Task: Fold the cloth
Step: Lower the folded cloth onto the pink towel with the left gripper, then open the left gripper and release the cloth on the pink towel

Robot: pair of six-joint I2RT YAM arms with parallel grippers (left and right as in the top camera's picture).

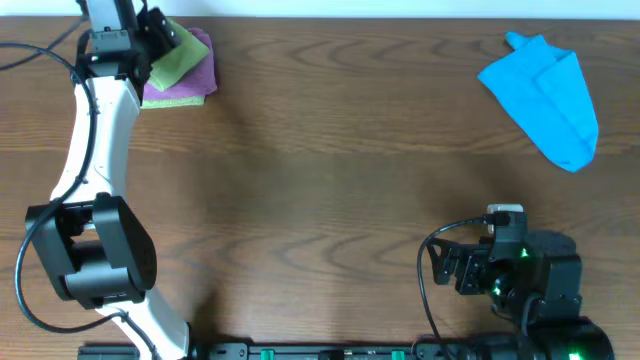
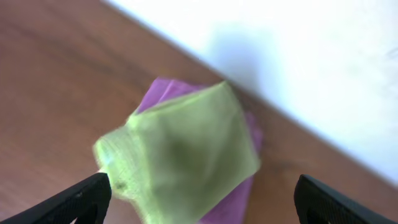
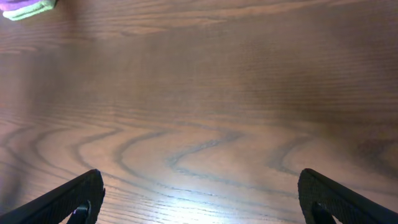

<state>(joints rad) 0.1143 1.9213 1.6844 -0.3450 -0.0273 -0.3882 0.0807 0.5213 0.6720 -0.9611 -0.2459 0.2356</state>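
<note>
The light yellow-green cloth (image 1: 178,60) lies bunched in a compact shape on top of the purple folded cloth (image 1: 195,85) at the table's far left corner. In the left wrist view the cloth (image 2: 180,149) is blurred and fills the middle, with the purple cloth (image 2: 239,196) showing beneath it. My left gripper (image 1: 158,35) is open well above the cloth, its fingers (image 2: 203,190) wide on either side and holding nothing. My right gripper (image 1: 447,262) is open and empty (image 3: 199,190) over bare wood near the front right.
A bright blue cloth (image 1: 545,90) lies crumpled at the far right. The table's back edge meets a white wall (image 2: 298,56) right behind the purple cloth. Black cables run at the far left (image 1: 30,55).
</note>
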